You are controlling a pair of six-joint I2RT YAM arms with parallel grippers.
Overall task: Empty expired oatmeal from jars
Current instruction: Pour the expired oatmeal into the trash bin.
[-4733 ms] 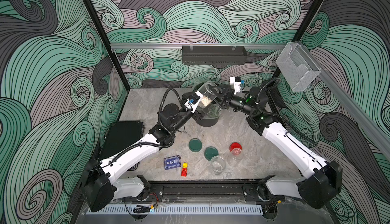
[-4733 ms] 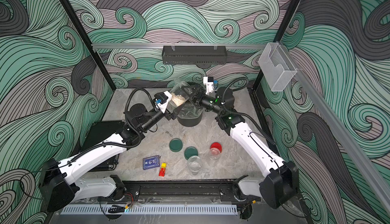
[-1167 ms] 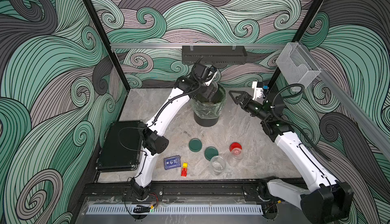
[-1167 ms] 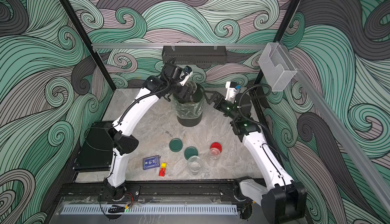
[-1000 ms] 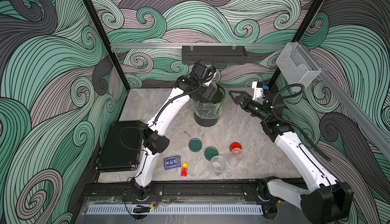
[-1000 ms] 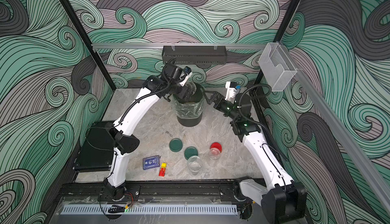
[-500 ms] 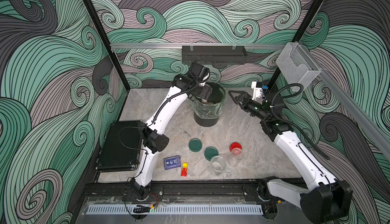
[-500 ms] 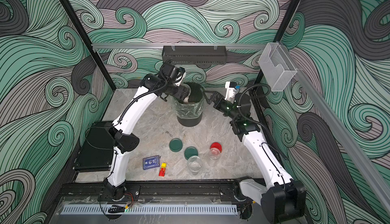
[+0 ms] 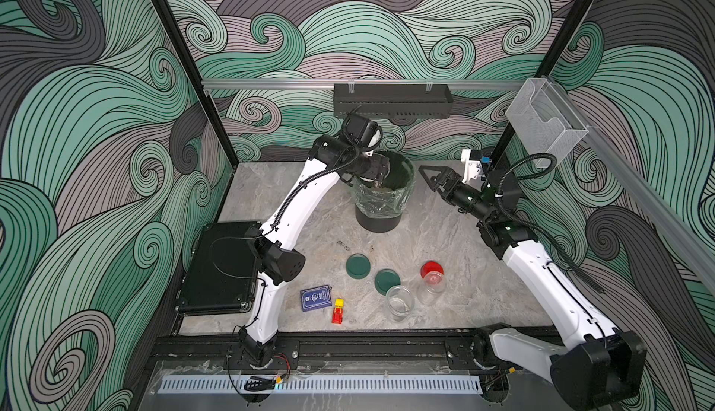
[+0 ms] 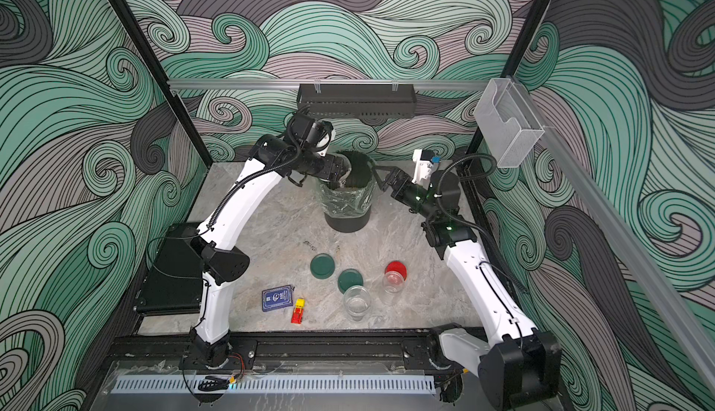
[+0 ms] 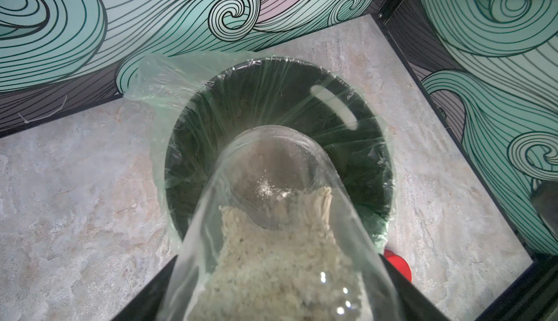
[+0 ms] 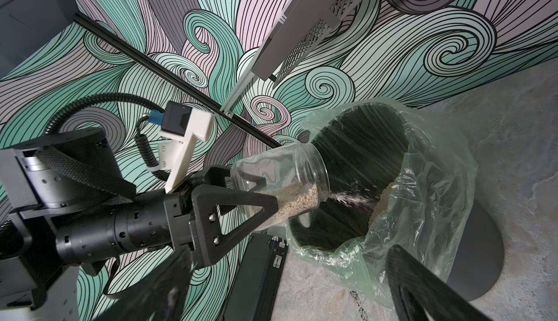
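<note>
Over the rim of the black bin (image 9: 381, 221), at twelve o'clock on the table (image 9: 445, 235), the oatmeal (image 12: 297, 198) lies along the low side of the tilted jar (image 12: 280, 168), and a thin stream of flakes falls from its open mouth into the clear liner (image 12: 422, 213), where we see a pale heap against the liner's side. The left gripper (image 12: 262, 197) is clamped across this jar's body, a finger on either side. The right gripper (image 9: 425, 177) hangs at three o'clock of the bin, near it but apart, jaws spread wide with nothing between them. At five o'clock on the table we find two lidless jars that look empty, the nearer jar (image 9: 399, 302) and the farther jar (image 9: 430, 287), side by side. The red lid (image 9: 431, 270) lies just behind the farther one; a green lid (image 9: 387, 281) sits at the nearer jar's eleven o'clock and a second green lid (image 9: 358, 266) beyond it. At seven o'clock lie a blue card box (image 9: 316, 298) and a toy car (image 9: 338, 310), and at eight o'clock a black case (image 9: 220, 266).
</note>
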